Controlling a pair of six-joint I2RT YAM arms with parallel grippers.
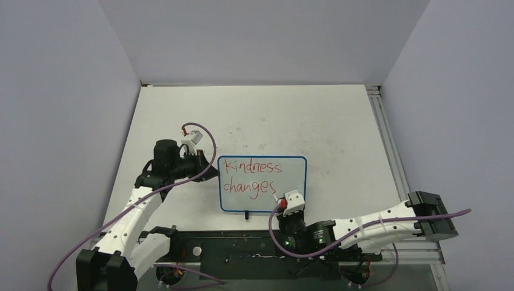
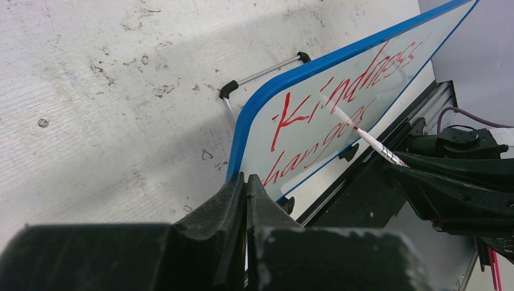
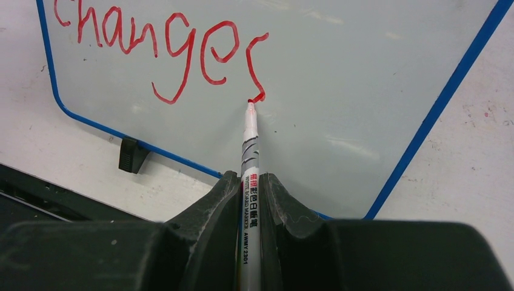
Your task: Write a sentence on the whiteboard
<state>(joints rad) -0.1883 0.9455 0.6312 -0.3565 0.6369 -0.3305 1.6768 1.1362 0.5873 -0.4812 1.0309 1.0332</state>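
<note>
Nearest in, the right gripper [image 3: 248, 180] had its jaws narrow, clamped on the marker [image 3: 250, 136], with the barrel pointing to 12 o'clock. The red tip met the board [image 3: 363, 54] at the tail of the "s" in "changes". From that tip, bare white ran out to the blue frame at 3 o'clock, and a strip of it ran back to the near frame at 6.

A black clip [image 3: 132, 154] stuck out of that near edge at 7 o'clock of the tip, just beside the black base plate [image 1: 242, 248], so there was little room on that side.

The board stood propped at a slant on the table [image 1: 339, 121], around the middle and toward the near side. "Kindness" was written on the top line and "changes" below it.

Over at the board's 9 o'clock edge, the left gripper [image 2: 245, 182] had its jaws pressed together, tips right at the blue frame. Whether they pinched it, I couldn't tell.

Farther out, scuffed tabletop spread from 12 round to 3 o'clock of the board. It ended at a metal rail [image 1: 388, 139] on the 3 o'clock side and at the walls [image 1: 260, 36] at 12.
</note>
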